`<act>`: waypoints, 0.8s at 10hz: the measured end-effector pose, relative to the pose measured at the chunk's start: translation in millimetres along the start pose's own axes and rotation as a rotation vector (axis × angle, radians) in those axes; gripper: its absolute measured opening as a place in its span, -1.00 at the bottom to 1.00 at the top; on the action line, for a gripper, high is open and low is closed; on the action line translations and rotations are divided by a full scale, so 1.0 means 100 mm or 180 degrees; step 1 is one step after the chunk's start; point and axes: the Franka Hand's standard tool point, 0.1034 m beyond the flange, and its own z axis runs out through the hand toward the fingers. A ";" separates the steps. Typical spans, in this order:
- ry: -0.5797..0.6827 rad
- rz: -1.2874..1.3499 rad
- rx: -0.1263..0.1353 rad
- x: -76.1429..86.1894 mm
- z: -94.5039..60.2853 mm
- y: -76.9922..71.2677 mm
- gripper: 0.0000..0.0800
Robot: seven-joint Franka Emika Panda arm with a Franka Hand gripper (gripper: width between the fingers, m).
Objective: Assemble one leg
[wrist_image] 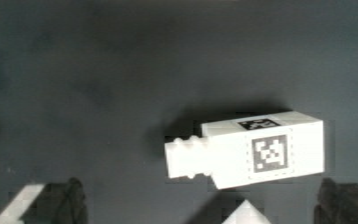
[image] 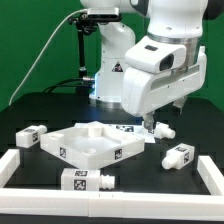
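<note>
A leg [wrist_image: 250, 148] lies on its side on the black table, its short stub pointing sideways and tags on two faces. It also shows in the exterior view [image: 164, 131], just right of the big white square panel [image: 85, 146]. My gripper [image: 150, 125] hangs close over the table beside this leg. In the wrist view my gripper [wrist_image: 197, 205] is open and empty, with the two dark fingers [wrist_image: 51, 200] spread wide. The leg lies off the line between them, not between the jaws.
Three more legs lie about: at the exterior view's left [image: 30, 137], at the front [image: 85, 181] and at the right [image: 181, 156]. A low white rail [image: 110, 201] borders the table. A tagged strip [image: 126, 128] shows behind the panel. A white corner [wrist_image: 247, 213] shows between the fingers.
</note>
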 end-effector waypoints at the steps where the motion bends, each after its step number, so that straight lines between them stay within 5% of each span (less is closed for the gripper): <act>1: 0.0009 0.0326 0.0000 -0.05 0.06 0.00 0.63; 2: -0.0003 0.0737 0.0044 -0.09 0.13 -0.06 0.63; 4: 0.0100 0.1411 0.0292 -0.05 0.22 -0.14 0.63; 8: 0.0098 0.1381 0.0296 -0.05 0.22 -0.14 0.63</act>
